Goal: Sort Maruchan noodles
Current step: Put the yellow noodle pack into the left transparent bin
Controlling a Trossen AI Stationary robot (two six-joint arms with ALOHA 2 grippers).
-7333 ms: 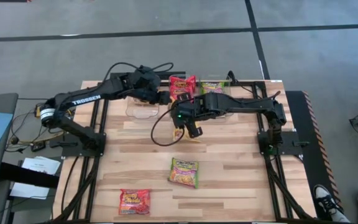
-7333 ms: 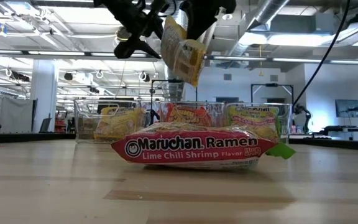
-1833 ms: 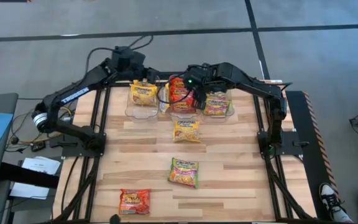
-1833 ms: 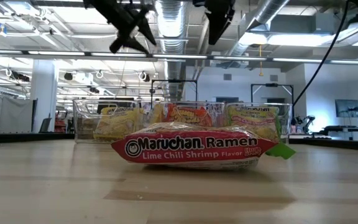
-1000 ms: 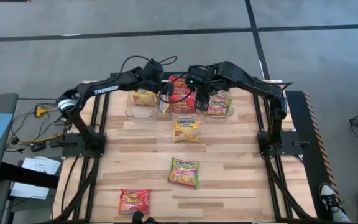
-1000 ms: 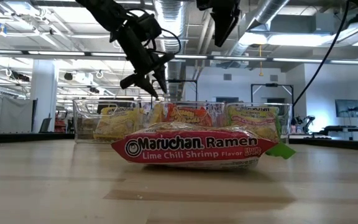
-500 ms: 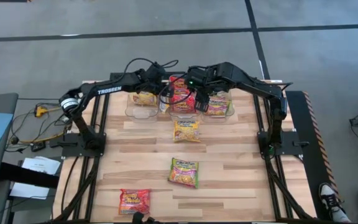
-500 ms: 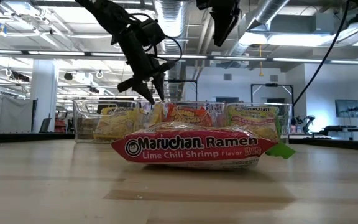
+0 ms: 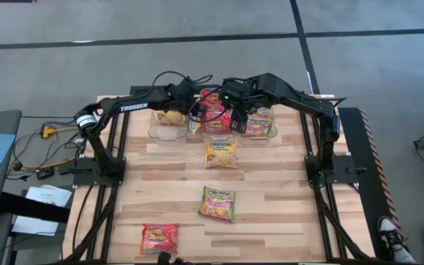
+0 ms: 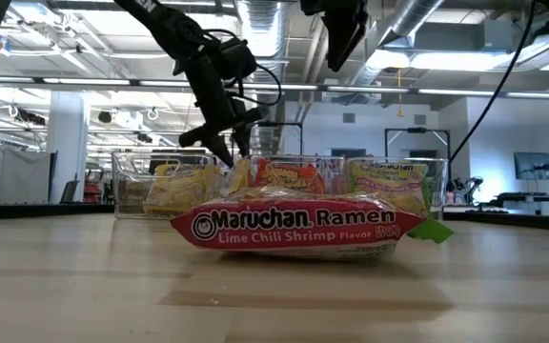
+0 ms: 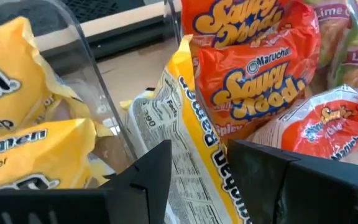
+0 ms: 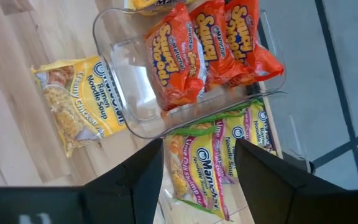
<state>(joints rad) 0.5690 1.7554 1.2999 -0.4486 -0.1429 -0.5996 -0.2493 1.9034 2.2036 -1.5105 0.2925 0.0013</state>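
Three clear bins stand along the table's far edge: the left one (image 9: 160, 132) holds yellow Maruchan noodles, the middle one (image 12: 129, 81) red ones, the right one (image 9: 272, 126) green ones. A yellow packet (image 11: 191, 143) stands on edge beside the red packets (image 11: 260, 93), by the left bin's wall. My left gripper (image 11: 197, 180) is open, one finger on each side of that packet, seen also in the low view (image 10: 227, 152). My right gripper (image 12: 197, 180) hangs open high above the middle and right bins. Loose yellow (image 9: 221, 154), green (image 9: 218, 204) and red (image 9: 160, 237) packets lie flat on the table. My left gripper comes slanting down from above at the upright yellow packet's upper edge (image 11: 188, 99), with a finger on either side of it. Whether the fingers (image 11: 148, 177) touch the packet, I cannot tell.
The green loose packet fills the foreground of the low view (image 10: 294, 227). Bare wood lies on the near half of the table (image 9: 285, 221) around the loose packets. Cables trail from both arms above the bins.
My left gripper has gone down and a little toward the table's far edge, coming over the place between the left and middle bins, where the upright yellow packet stands. Its finger gap looks the same. My right gripper has let go of the yellow packet it held.
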